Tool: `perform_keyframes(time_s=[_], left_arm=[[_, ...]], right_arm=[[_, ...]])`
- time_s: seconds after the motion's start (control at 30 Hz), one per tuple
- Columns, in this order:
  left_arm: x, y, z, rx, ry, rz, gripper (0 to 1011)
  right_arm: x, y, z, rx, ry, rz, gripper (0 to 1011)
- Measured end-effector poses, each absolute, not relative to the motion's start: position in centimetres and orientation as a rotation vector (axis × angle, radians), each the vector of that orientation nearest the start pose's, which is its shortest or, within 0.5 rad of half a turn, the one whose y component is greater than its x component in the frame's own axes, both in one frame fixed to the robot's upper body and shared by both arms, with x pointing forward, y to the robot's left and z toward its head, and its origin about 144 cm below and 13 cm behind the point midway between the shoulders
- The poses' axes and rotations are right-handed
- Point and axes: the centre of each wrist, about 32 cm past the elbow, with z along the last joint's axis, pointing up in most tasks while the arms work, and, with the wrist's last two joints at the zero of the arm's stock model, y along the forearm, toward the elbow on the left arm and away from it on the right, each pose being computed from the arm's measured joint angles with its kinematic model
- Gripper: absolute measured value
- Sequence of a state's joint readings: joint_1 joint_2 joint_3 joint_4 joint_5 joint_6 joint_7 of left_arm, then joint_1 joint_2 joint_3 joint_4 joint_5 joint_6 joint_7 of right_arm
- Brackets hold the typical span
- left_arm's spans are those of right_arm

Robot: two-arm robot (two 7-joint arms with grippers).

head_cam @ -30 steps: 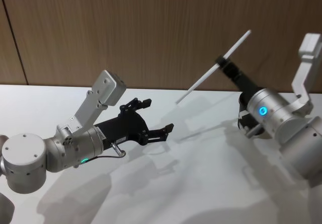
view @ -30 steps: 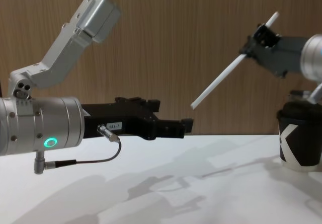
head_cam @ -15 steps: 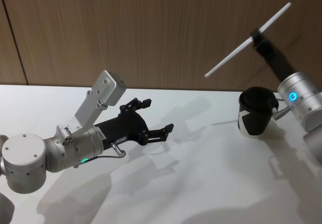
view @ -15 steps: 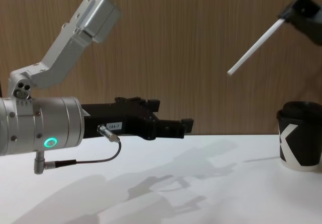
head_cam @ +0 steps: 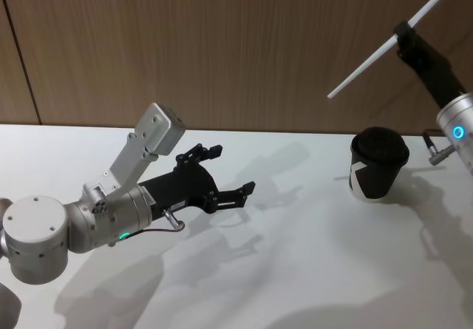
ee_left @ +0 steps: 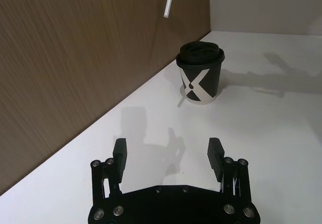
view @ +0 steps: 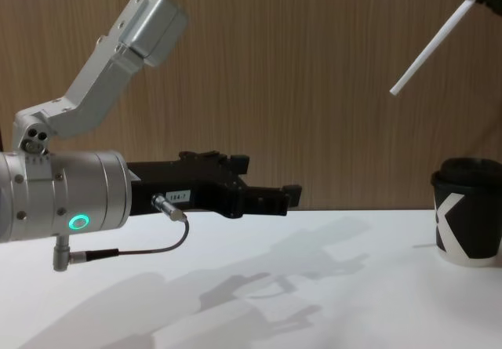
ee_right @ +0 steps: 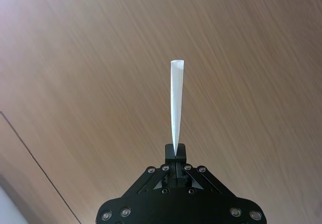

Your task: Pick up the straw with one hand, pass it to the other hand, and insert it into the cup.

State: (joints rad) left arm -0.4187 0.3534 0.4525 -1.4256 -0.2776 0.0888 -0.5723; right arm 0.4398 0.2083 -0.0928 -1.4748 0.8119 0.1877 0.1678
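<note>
My right gripper is raised high at the right, shut on the white straw near its upper end. The straw slants down to the left, and its lower tip hangs well above the cup. The right wrist view has the straw sticking straight out from the shut fingers. The black cup with a white mark stands upright on the table at the right, its dark lid on. My left gripper hovers open and holds nothing over the table's left-centre, pointing toward the cup.
The white table runs up to a wood-panelled wall just behind the cup. Open tabletop lies between the left gripper and the cup. The left arm's silver wrist and camera bracket stand tall at the left.
The right gripper has carried the straw up and to the right, away from the left gripper, uncovering the cup. The left arm has not moved.
</note>
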Motion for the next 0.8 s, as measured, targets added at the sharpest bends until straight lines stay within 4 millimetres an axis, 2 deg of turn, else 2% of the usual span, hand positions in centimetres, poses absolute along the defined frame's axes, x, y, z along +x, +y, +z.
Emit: perform_keyframes(time_s=[0.8], left_arm=[[54.9, 21.4, 121.8, 0.154, -0.141, 0.65, 1003]], right_arm=[[56.2, -29.8, 127.6, 0.397, 0.108, -1.005, 0]])
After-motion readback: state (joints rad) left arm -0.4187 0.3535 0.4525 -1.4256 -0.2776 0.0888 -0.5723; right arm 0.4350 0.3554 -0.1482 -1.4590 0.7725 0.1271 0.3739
